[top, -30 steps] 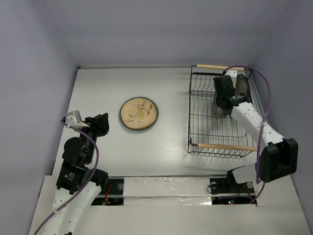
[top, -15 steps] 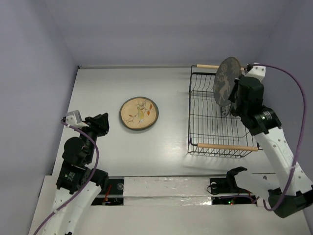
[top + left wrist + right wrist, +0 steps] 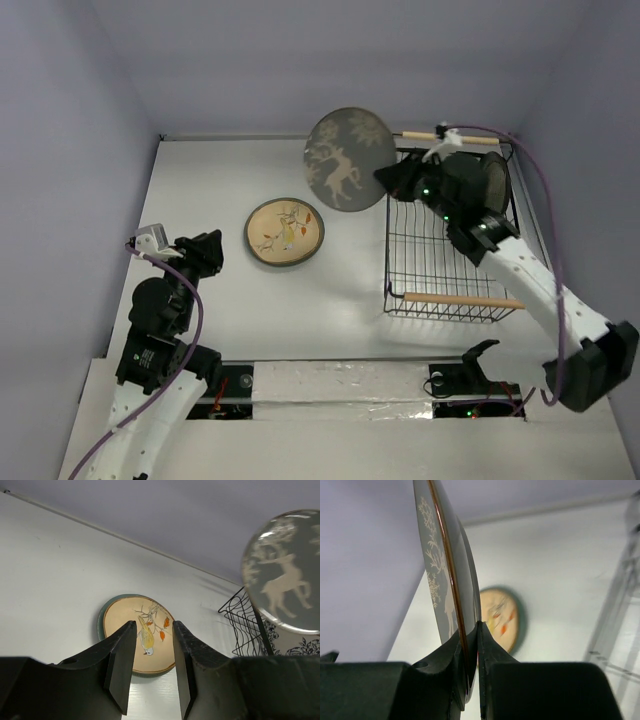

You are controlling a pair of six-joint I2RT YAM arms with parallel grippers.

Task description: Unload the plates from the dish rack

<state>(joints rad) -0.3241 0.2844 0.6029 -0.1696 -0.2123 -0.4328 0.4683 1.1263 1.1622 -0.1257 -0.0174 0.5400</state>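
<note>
I read the top view as looking down from high behind the near edge onto the whole bench (image 3: 200, 180). Left wrist: low, facing across the bench past the left claw (image 3: 153, 630). Right wrist: tight along the right claw (image 3: 472, 640). All three share the tan plate (image 3: 285, 231) and the deer plate (image 3: 350, 160).

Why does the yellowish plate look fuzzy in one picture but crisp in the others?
Right wrist view: the tan plate and the dish rack sit out of focus, while the deer plate in the right gripper is sharp. Left wrist view: the tan plate is crisp; the deer plate has a pale sheen. Top view: even light, everything sharp but the moving right arm.
</note>
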